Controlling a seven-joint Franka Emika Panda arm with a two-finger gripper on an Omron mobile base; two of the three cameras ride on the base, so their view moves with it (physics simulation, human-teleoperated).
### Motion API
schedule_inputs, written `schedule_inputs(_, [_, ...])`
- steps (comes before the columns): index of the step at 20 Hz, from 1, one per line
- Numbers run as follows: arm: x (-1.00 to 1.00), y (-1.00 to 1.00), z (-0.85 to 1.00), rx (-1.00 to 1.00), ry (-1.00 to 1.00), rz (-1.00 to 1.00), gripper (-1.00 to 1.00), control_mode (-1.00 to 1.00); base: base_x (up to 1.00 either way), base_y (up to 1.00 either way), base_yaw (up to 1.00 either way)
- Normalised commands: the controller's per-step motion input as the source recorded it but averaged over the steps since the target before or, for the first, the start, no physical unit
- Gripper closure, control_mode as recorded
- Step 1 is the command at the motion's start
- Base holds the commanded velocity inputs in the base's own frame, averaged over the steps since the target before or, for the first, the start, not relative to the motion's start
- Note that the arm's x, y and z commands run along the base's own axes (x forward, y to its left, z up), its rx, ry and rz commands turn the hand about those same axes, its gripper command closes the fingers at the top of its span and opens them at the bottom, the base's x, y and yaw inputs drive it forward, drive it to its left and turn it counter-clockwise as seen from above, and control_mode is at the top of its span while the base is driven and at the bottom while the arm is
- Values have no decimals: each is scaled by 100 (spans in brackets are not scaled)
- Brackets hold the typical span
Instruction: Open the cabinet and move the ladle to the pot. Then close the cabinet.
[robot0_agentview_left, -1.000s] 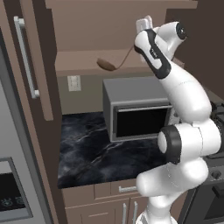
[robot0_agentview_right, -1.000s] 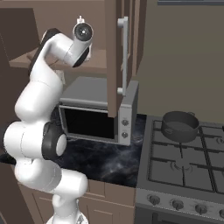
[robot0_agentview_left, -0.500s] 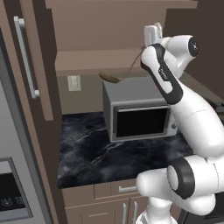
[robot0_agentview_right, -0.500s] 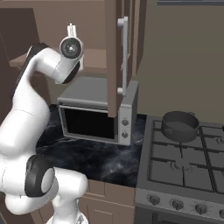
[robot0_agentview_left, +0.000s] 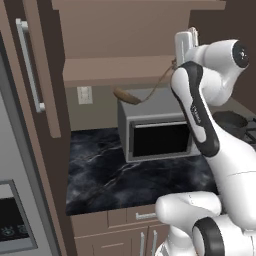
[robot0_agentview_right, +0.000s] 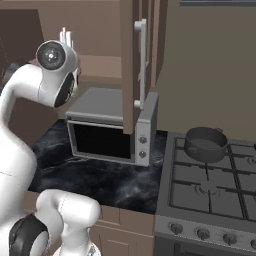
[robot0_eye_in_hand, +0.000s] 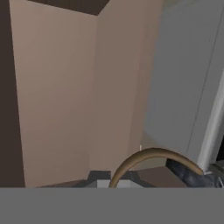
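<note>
Both doors of the brown cabinet (robot0_agentview_left: 47, 70) stand open, and its right door (robot0_agentview_right: 131, 60) hangs in front of the microwave. My gripper (robot0_agentview_left: 175, 63) is shut on the thin handle end of the brown ladle (robot0_agentview_left: 128, 96), which hangs in the air just above the microwave's top, its bowl out to the left. In the hand view the curved ladle (robot0_eye_in_hand: 146, 155) handle arcs up from between the tips of the gripper (robot0_eye_in_hand: 114, 181). The dark pot (robot0_agentview_right: 205, 143) sits on the back left burner of the stove, well to the right of the arm.
A grey microwave (robot0_agentview_right: 107, 131) stands on the black marble counter (robot0_agentview_left: 115, 175) under the cabinet. The gas stove (robot0_agentview_right: 215, 195) lies right of the counter. A tall steel appliance (robot0_agentview_left: 15, 200) borders the counter's left. The open right door's bar handle (robot0_agentview_right: 141, 62) juts to the right.
The arm has swung out of the cabinet, carrying the ladle downward and slightly to the right, from shelf height to just above the microwave. The grip has stayed shut.
</note>
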Motion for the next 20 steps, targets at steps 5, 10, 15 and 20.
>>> schedule_inputs(5, [-90,-6,0,-1,-11,-2,100,-100,0,0,0])
schedule_inputs(10, [-72,-4,0,0,-17,0,100,-100,0,0,0])
schedule_inputs(15, [-42,-4,0,0,-5,0,100,-100,0,0,0])
schedule_inputs(20, [-11,-4,0,-11,0,-1,100,-100,0,0,0])
